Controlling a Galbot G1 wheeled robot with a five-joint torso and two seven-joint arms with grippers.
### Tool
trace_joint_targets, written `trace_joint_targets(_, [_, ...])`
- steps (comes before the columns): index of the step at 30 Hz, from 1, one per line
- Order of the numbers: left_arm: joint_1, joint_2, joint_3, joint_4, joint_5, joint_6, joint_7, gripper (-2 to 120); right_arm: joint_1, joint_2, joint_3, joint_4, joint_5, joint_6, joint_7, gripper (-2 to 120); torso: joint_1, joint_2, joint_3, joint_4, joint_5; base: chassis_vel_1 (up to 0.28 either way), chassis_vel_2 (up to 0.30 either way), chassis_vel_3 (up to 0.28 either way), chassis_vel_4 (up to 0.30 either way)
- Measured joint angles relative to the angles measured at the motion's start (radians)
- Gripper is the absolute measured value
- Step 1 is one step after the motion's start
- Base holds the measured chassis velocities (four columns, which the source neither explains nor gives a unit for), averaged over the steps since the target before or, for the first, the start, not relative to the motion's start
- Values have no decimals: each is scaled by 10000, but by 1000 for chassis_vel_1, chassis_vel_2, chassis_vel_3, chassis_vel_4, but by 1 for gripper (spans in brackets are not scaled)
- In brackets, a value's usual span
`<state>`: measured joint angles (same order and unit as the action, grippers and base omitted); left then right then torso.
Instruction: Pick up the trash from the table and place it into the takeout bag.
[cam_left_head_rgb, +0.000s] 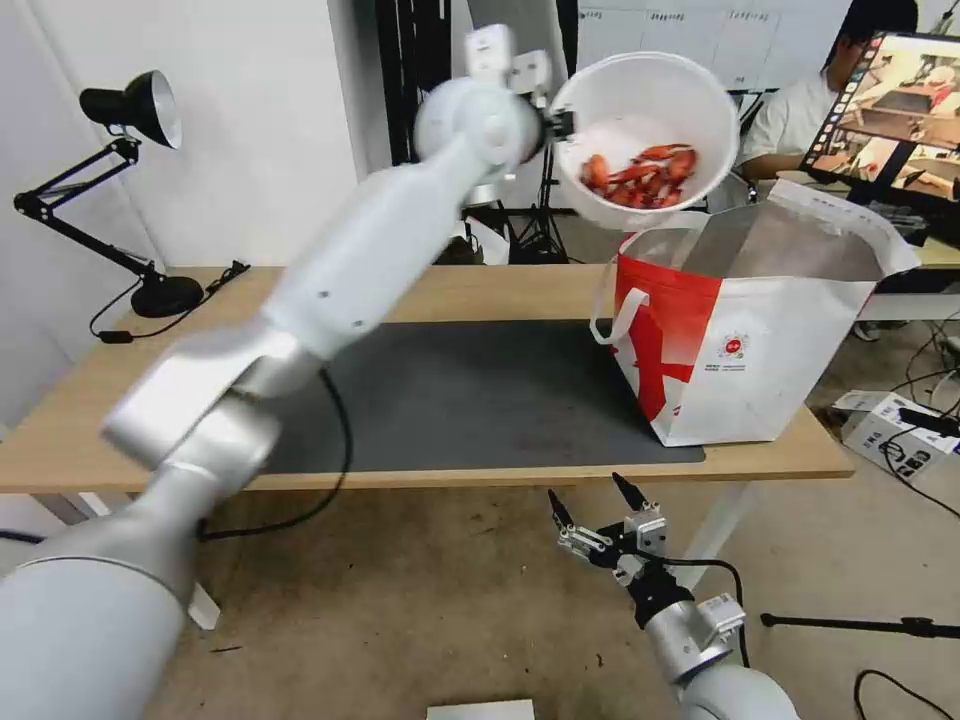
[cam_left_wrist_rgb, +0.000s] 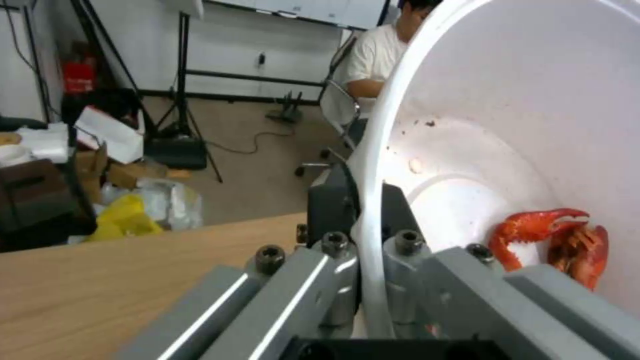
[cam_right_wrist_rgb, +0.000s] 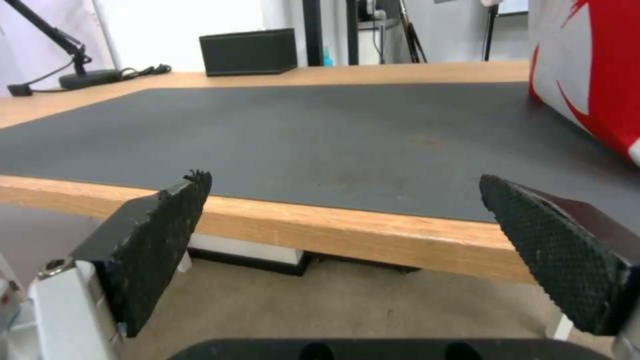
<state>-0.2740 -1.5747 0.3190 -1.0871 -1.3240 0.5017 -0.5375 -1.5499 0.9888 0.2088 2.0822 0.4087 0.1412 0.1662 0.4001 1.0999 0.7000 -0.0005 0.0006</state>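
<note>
My left gripper (cam_left_head_rgb: 556, 122) is raised high over the far right of the table (cam_left_head_rgb: 90, 420), shut on the rim of the white round bowl (cam_left_head_rgb: 650, 85). The bowl is tilted, with red crayfish shells (cam_left_head_rgb: 640, 172) pooled at its low side, just above the open mouth of the takeout bag (cam_left_head_rgb: 770, 340). The left wrist view shows the gripper (cam_left_wrist_rgb: 367, 215) pinching the bowl (cam_left_wrist_rgb: 533, 110) rim, a red claw (cam_left_wrist_rgb: 540, 227) inside. My right gripper (cam_left_head_rgb: 592, 508) hangs open in front of the table's front edge. In its wrist view the gripper (cam_right_wrist_rgb: 343, 180) faces the dark mat (cam_right_wrist_rgb: 300, 125) and the bag (cam_right_wrist_rgb: 600, 70).
A black desk lamp (cam_left_head_rgb: 135, 110) stands at the table's far left corner, its cable trailing on the wood. A black tissue box (cam_right_wrist_rgb: 248, 51) sits at the back edge. A monitor (cam_left_head_rgb: 895, 105) and a seated person are behind the bag; boxes (cam_left_head_rgb: 885, 425) lie on the floor at right.
</note>
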Motion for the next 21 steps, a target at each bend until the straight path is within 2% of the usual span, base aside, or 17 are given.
trace_joint_targets(3, [-35,-268,151,240,173,-454,-9,0,0,0,0,0,0,0,0,100,0,0,0,-1,0,0,0,0,0])
trace_joint_targets(5, [-19,-303,479,294,317,-850,71,0,0,0,0,0,0,0,0,100,0,0,0,7,-4,0,0,0,0])
trace_joint_targets(10, [196,-284,901,269,424,-1119,124,0,0,0,0,0,0,0,0,100,0,0,0,7,-5,0,0,0,0])
trace_joint_targets(12, [327,-261,1310,300,847,-1449,282,0,0,0,0,0,0,0,0,100,0,0,0,4,-4,0,0,0,0])
trace_joint_targets(16, [501,-241,1641,167,1573,-1905,376,0,0,0,0,0,0,0,0,100,0,0,0,6,-6,0,0,0,0])
trace_joint_targets(21, [626,-223,1914,54,2221,-2186,567,0,0,0,0,0,0,0,0,100,-1,1,0,5,-5,0,0,0,0])
